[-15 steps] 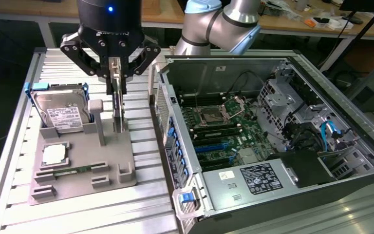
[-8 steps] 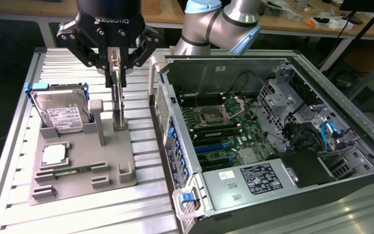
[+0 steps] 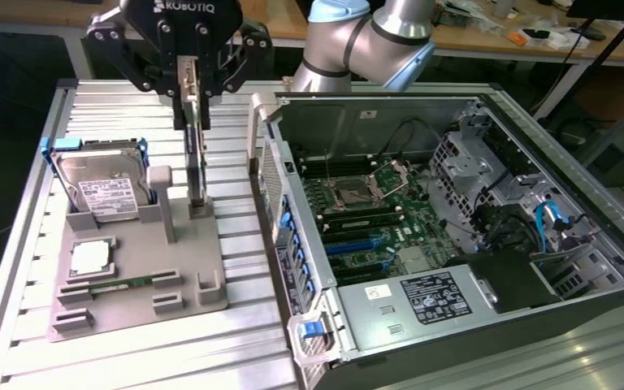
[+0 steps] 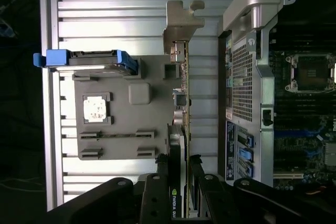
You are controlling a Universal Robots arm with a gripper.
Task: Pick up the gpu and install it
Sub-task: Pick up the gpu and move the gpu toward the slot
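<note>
I am seeing a robotics lab: an open computer case [image 3: 507, 345] is sitting on a ribbed metal table [image 3: 127, 361], workbenches [image 3: 486, 42] behind.

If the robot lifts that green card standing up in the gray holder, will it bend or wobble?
Probably stiff: the gpu stands straight on its thin edge in the gray holder. It is thin, with small parts along it, so likely fragile. Lifted, it may tilt a little, since the end effector pinches just its top edge.

Case wall [image 3: 274, 191] stands just beside the gpu [image 3: 196, 162].
</note>
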